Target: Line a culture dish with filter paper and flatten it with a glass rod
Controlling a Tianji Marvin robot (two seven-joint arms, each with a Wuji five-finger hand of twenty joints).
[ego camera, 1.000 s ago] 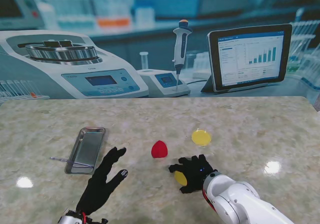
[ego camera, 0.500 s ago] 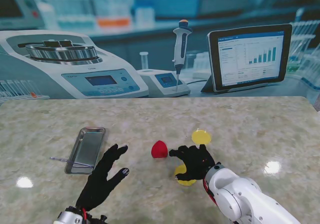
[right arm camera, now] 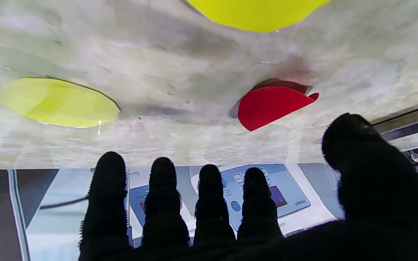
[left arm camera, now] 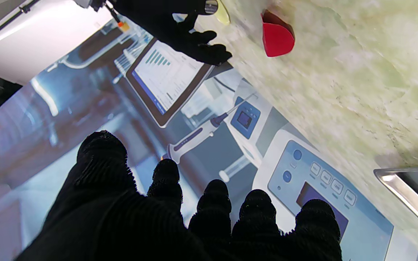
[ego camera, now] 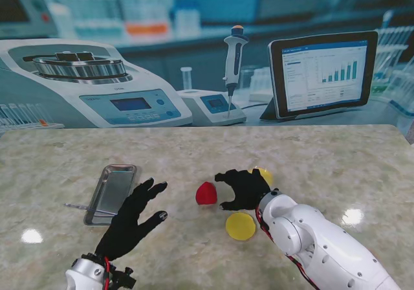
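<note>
On the worktop my right robot hand has let the yellow dish go — fingers wide, heading for red paper.

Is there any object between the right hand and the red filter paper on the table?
Nothing visible does. The right hand is open, just right of the red filter paper, with only bare table between them.

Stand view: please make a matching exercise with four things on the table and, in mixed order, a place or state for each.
Things:
1. red piece
2. metal tray
3. nearer yellow disc
4. right hand

Places or states:
A. far left on the table
B. open, holding nothing
C. between the two hands
D. lying uncovered, nearer to me than the right hand

Pairs: 1-C, 2-A, 3-D, 4-B
</note>
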